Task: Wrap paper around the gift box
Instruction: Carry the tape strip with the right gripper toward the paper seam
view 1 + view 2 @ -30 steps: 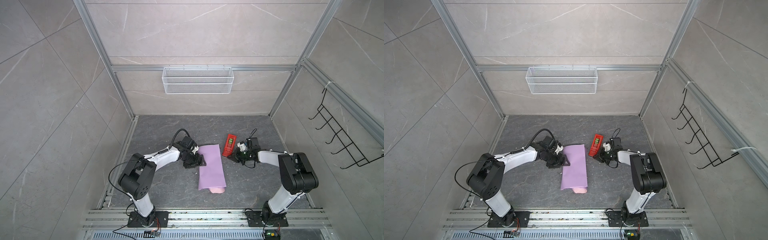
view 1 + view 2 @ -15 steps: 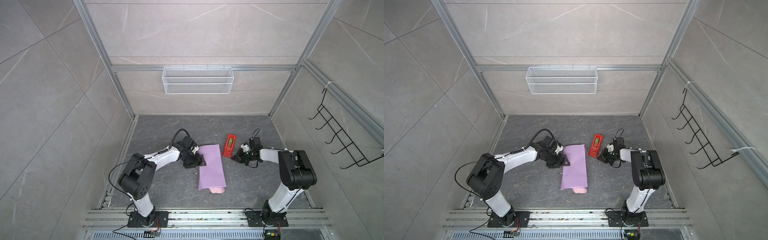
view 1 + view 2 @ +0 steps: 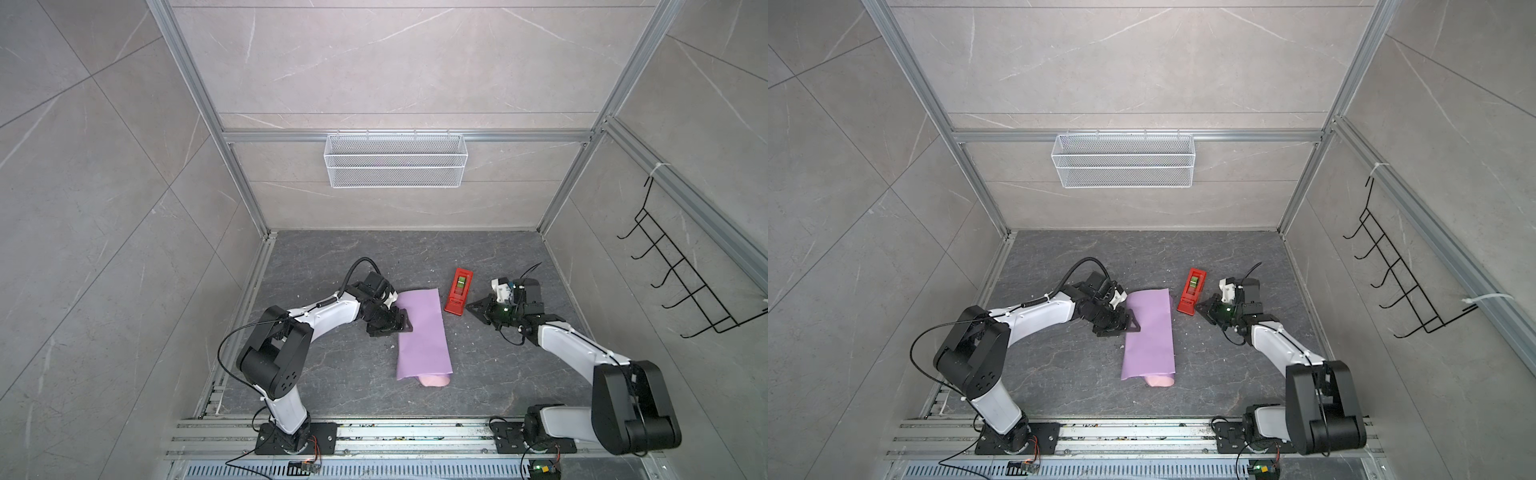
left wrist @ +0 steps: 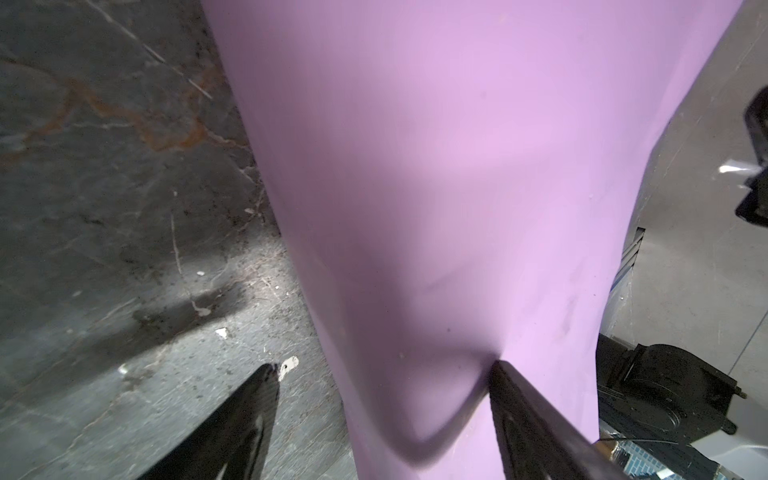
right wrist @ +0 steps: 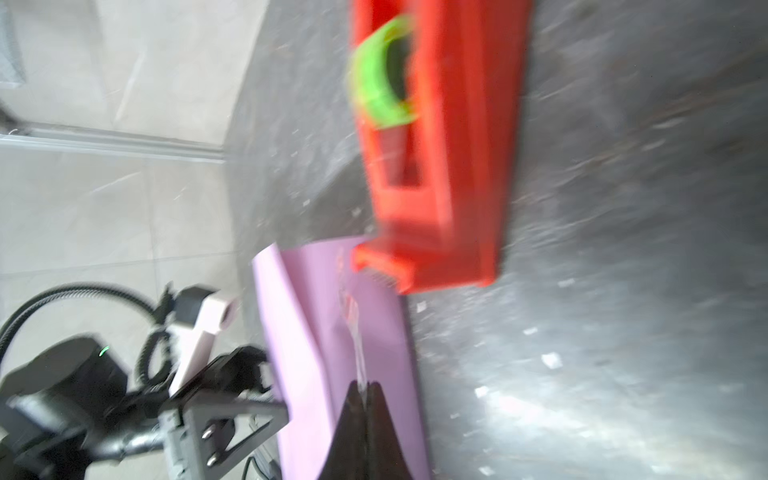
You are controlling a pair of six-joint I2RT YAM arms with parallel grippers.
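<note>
The paper [image 3: 422, 332] [image 3: 1150, 332] lies folded lengthwise on the floor, lilac side up, with a pink end showing at the near edge. The gift box is hidden. My left gripper [image 3: 400, 324] [image 4: 382, 365] stands open at the paper's left edge. One finger [image 4: 523, 399] presses a dent into the paper [image 4: 457, 187] and the other rests on the bare floor. My right gripper [image 3: 470, 307] [image 5: 362, 384] sits just right of the red tape dispenser [image 3: 458, 291] [image 5: 436, 166]. It is shut on a clear tape strip [image 5: 351, 316] that runs back to the dispenser's cutter.
A white wire basket [image 3: 395, 166] hangs on the back wall and a black hook rack [image 3: 681, 282] on the right wall. Small white scraps litter the grey floor [image 3: 498, 374]. Aluminium rails [image 3: 374, 432] run along the front edge.
The right arm's elbow has swung down toward the front rail and its gripper has shifted slightly right, away from the dispenser. The left arm and the paper have stayed put.
</note>
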